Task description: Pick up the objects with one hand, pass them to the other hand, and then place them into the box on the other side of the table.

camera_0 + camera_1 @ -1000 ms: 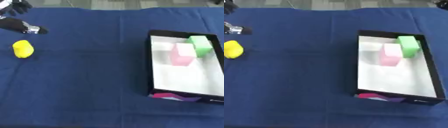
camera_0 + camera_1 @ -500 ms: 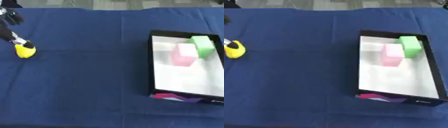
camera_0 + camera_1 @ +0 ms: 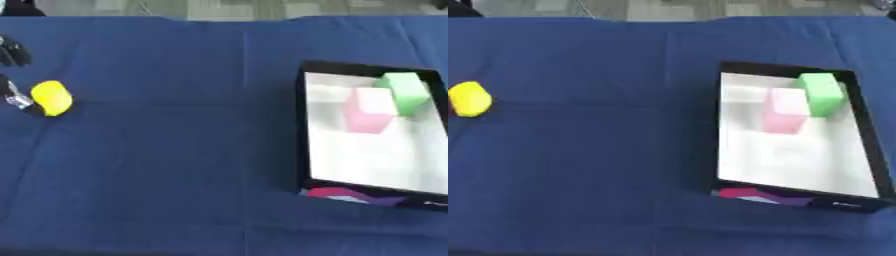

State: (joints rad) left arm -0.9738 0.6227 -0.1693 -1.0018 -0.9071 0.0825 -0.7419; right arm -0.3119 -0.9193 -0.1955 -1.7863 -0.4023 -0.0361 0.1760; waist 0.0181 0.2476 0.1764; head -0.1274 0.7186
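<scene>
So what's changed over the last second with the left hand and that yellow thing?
The left hand has come down from behind the yellow object to its left side and now touches it; whether it grips it I cannot tell. The yellow object, the box and the pink block and green block inside stayed put.

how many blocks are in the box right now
2: a pink block and a green block just beyond it, both at the far end of the box. The near end looks bare; nothing seems hidden.
</scene>
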